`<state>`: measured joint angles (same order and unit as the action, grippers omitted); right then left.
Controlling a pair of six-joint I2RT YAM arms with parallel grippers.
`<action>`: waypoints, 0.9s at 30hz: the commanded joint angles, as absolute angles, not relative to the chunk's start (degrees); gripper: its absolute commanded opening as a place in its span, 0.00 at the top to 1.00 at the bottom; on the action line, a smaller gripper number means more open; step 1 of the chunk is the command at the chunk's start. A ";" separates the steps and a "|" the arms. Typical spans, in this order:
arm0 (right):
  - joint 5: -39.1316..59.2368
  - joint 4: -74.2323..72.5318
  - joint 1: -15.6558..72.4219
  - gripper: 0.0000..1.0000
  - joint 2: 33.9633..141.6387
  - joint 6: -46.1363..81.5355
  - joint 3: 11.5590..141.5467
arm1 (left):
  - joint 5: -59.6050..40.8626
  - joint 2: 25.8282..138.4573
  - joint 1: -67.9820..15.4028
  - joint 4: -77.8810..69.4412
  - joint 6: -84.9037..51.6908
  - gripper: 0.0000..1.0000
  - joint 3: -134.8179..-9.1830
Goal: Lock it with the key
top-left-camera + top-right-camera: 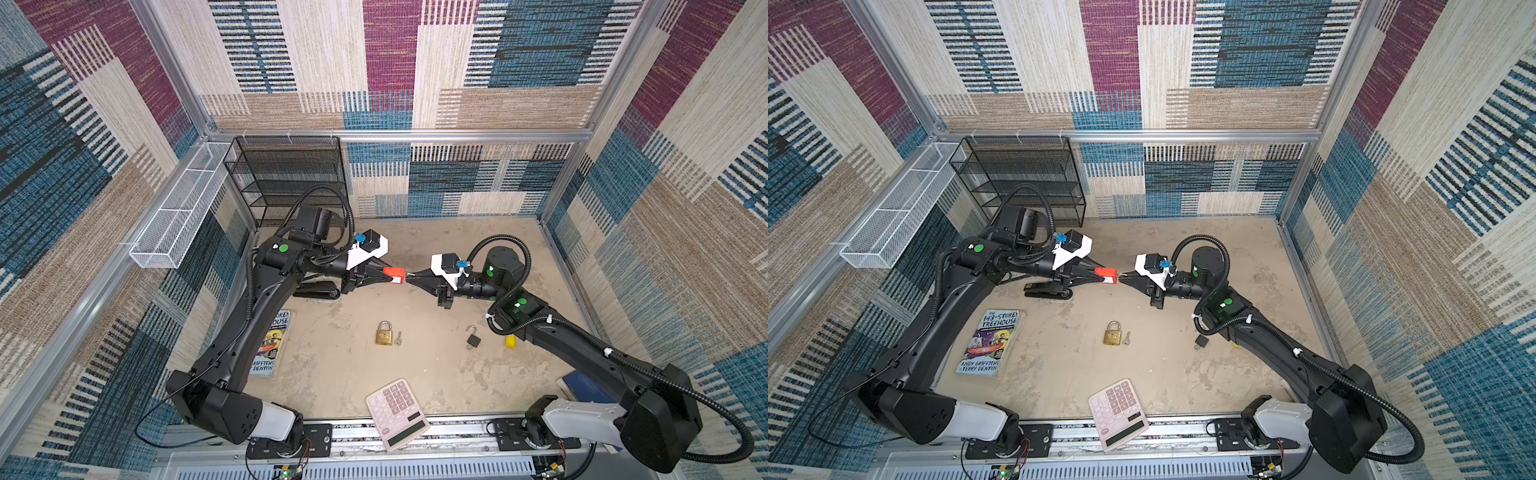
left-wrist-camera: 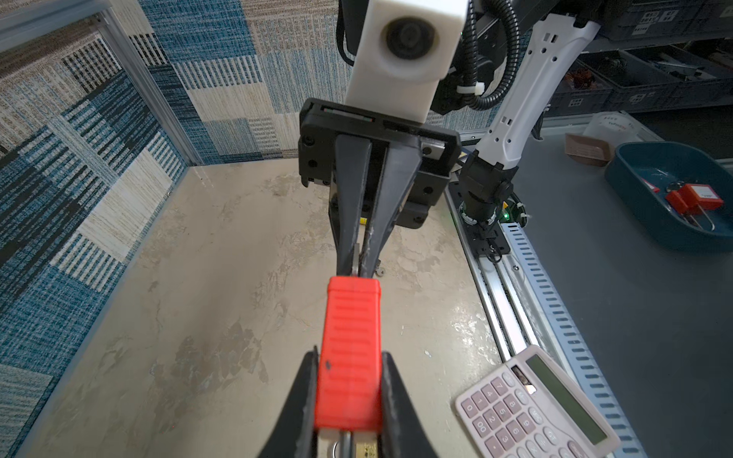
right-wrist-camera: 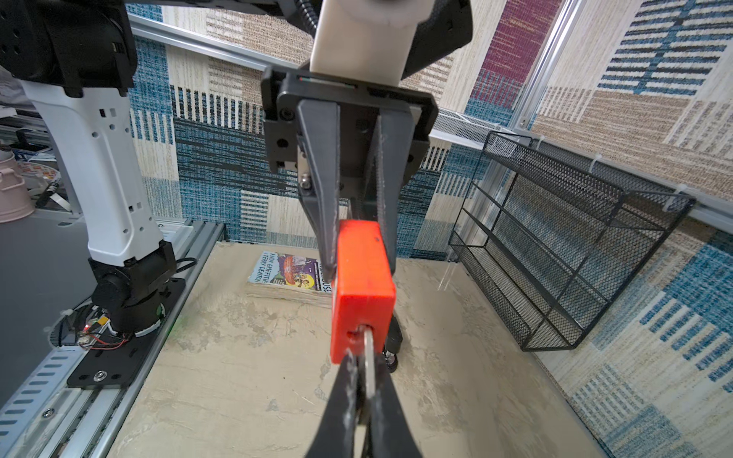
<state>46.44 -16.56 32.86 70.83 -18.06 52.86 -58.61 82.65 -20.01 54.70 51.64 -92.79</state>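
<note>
A red padlock [image 1: 395,274] hangs in mid-air over the middle of the table, with my left gripper [image 1: 388,276] shut on its sides; the left wrist view shows both fingers pressed against the red body [image 2: 350,337]. From the right, my right gripper [image 1: 409,276] is shut on a silver key [image 3: 369,366]. The key's blade sits in the keyhole on the lock's end face [image 3: 363,301]. The two grippers point at each other, almost tip to tip. The lock's shackle end is hidden between the left fingers.
A brass padlock [image 1: 384,333] with a small key [image 1: 398,338] beside it lies below the grippers. An open black padlock [image 1: 473,338] and a yellow piece [image 1: 510,341] lie to the right. A pink calculator [image 1: 397,413], a book [image 1: 272,345] and a black mesh rack [image 1: 286,178] are also there.
</note>
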 commanded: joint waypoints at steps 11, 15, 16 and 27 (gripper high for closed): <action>50.19 -10.97 30.07 1.00 70.53 -17.84 54.01 | -55.20 82.31 -18.64 55.90 55.61 1.00 -92.29; 49.83 -11.81 28.90 1.00 69.15 -17.51 52.09 | -54.63 82.63 -18.29 56.14 56.64 1.00 -92.33; 49.73 -11.95 28.55 1.00 68.80 -17.25 51.74 | -54.58 82.78 -18.20 56.42 56.89 1.00 -92.52; 44.73 -15.38 23.80 1.00 63.74 -15.76 45.56 | -51.74 85.59 -18.19 60.03 59.41 1.00 -92.90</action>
<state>47.70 -12.16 24.60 65.08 -16.73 46.85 -52.80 84.93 -18.04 57.91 57.19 -92.82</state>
